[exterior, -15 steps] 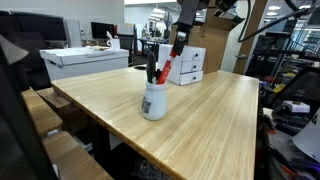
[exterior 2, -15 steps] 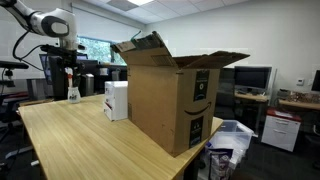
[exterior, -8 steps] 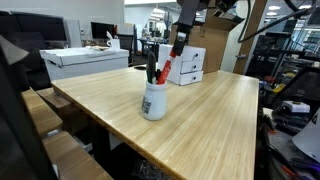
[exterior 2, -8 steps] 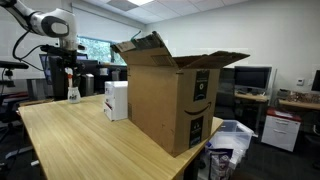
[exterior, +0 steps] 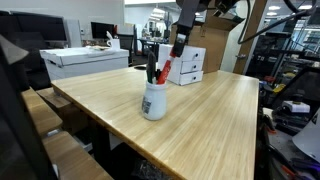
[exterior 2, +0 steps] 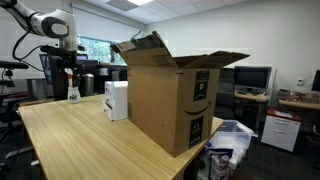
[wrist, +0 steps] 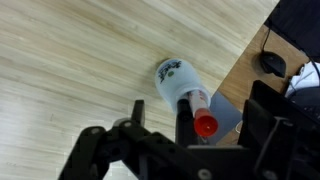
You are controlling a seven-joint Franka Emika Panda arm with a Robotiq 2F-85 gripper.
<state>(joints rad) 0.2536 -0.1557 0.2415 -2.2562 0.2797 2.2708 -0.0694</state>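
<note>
A white cup [exterior: 153, 101] stands on the wooden table [exterior: 210, 115], with a red-capped marker [exterior: 166, 70] and a black marker [exterior: 152, 72] sticking up out of it. My gripper [exterior: 179, 48] hangs just above the markers, its jaws spread wide and empty. In the wrist view the cup [wrist: 172, 78] lies straight below, the red cap [wrist: 205, 125] and the black marker [wrist: 184, 118] rising between the fingers [wrist: 268, 125] without touching them. From the far side the gripper [exterior 2: 70, 70] hovers over the cup [exterior 2: 73, 95] near the table's end.
A big open cardboard box [exterior 2: 170, 95] and a small white box [exterior 2: 116, 100] stand further along the table. White drawer boxes [exterior: 188, 65] sit behind the cup. Another desk with a white box [exterior: 85, 62] is beside the table; its edge [wrist: 235, 75] is close to the cup.
</note>
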